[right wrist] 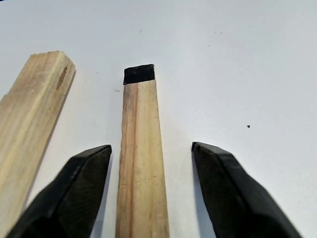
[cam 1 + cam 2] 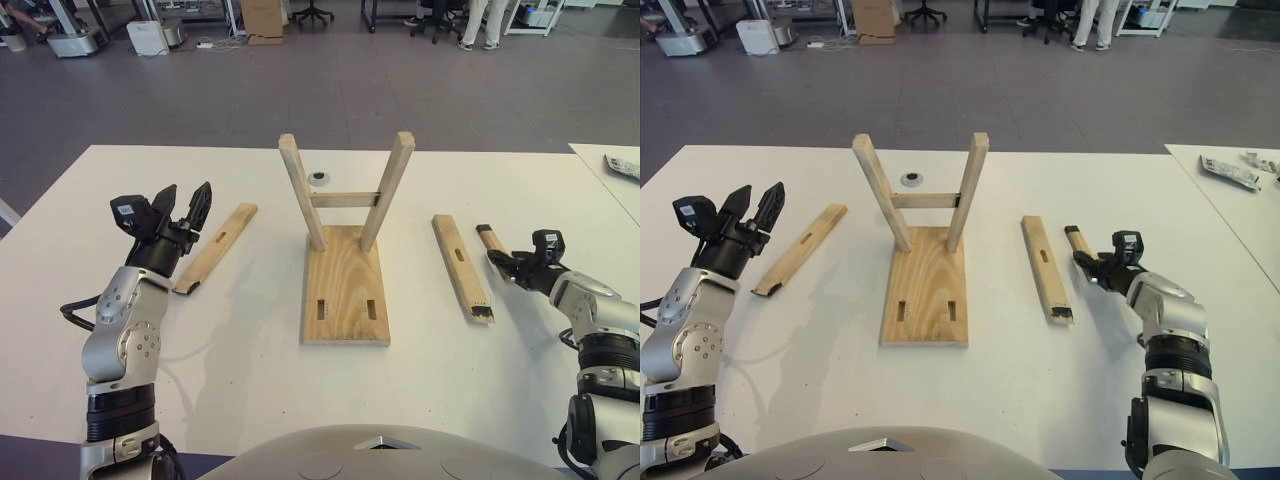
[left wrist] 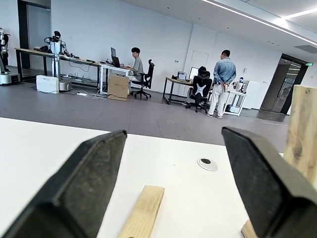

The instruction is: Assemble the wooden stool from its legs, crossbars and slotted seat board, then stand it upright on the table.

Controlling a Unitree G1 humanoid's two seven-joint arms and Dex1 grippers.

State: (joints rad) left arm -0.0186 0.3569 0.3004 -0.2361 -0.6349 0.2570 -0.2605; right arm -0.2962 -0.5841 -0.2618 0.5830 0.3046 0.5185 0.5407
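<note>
The slotted seat board (image 2: 345,285) lies flat mid-table. Two legs (image 2: 300,190) stand up from its far end, joined by a crossbar (image 2: 344,199); two slots near its front end are empty. One loose leg (image 2: 215,248) lies to the left and another (image 2: 461,267) to the right. A short stick with a black tip (image 1: 141,148) lies right of that second leg. My right gripper (image 1: 151,145) is open, its fingers straddling the stick low over the table. My left gripper (image 2: 185,210) is open and empty, raised well above the table to the left of the left loose leg.
A round grommet (image 2: 319,178) is set in the white table (image 2: 150,180) behind the upright legs. A second table (image 2: 625,165) with small items stands at the far right. Open tabletop lies in front of the seat board.
</note>
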